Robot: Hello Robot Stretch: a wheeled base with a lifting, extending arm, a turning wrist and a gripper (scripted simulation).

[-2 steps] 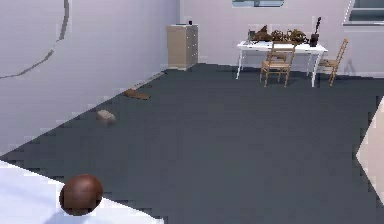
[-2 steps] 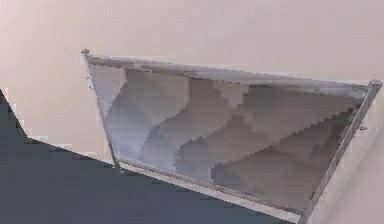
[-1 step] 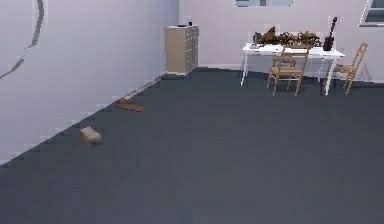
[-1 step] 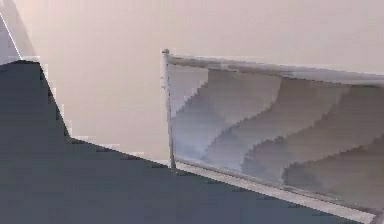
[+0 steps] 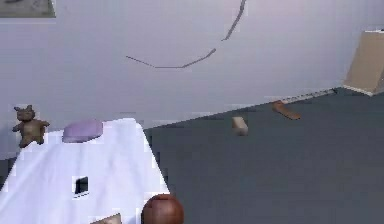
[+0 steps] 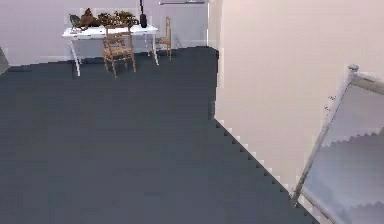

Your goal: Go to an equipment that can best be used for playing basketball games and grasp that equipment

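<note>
A round reddish-brown ball (image 5: 162, 211), coloured like a basketball, lies at the forward view's bottom edge, at the near right corner of a white-covered bed (image 5: 120, 165). Its lower part is cut off by the frame. A small tan thing (image 5: 108, 218) lies just left of the ball.
The bed also bears a brown teddy bear (image 5: 30, 122), a purple cushion (image 5: 83, 130) and a small dark item (image 5: 81, 185). Two tan objects (image 5: 240, 125) (image 5: 286, 110) lie on the dark floor. In the arm side view, a white table (image 6: 110, 33) with chairs (image 6: 118, 50) stands far off, with a beige wall (image 6: 290, 80) and a white-framed panel (image 6: 350, 150) at the right.
</note>
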